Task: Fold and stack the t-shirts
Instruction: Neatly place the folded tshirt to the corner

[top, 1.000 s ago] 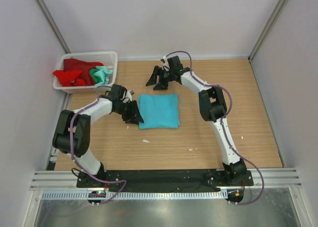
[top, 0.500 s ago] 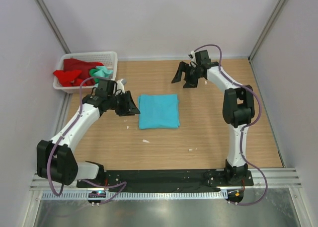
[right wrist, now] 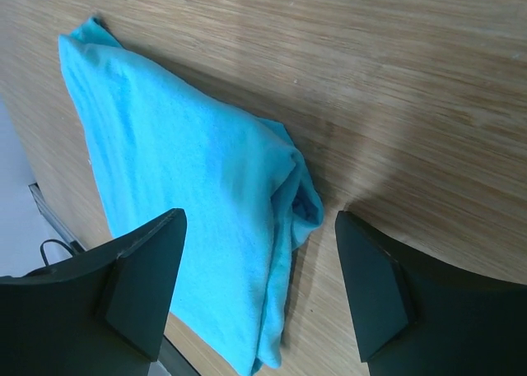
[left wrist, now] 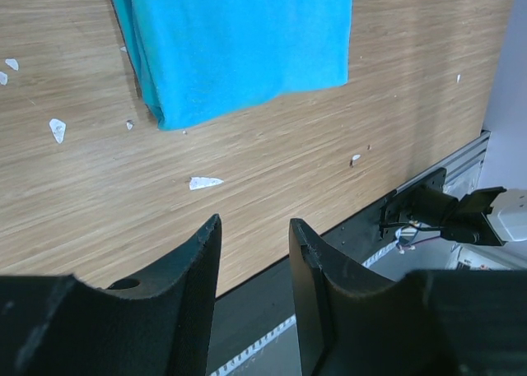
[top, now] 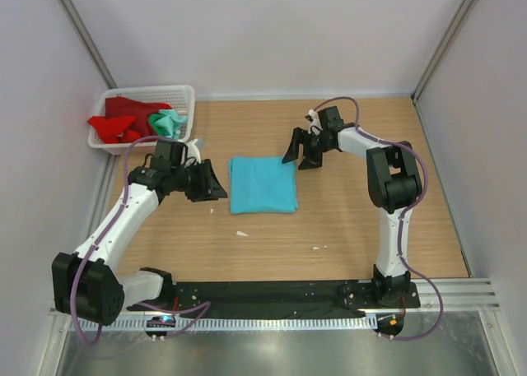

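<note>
The top view looks down over the whole tabletop [top: 354, 220]; both wrist views sit close above it, sharing the folded turquoise t-shirt [left wrist: 239, 39] from opposite sides.

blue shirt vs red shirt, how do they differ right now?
The turquoise t-shirt is folded into a flat rectangle; the red t-shirt is a crumpled heap. The turquoise t-shirt lies on the wooden table; the red t-shirt sits in the white mesh basket beside a mint-green t-shirt. Both are cloth, and neither is gripped.
</note>
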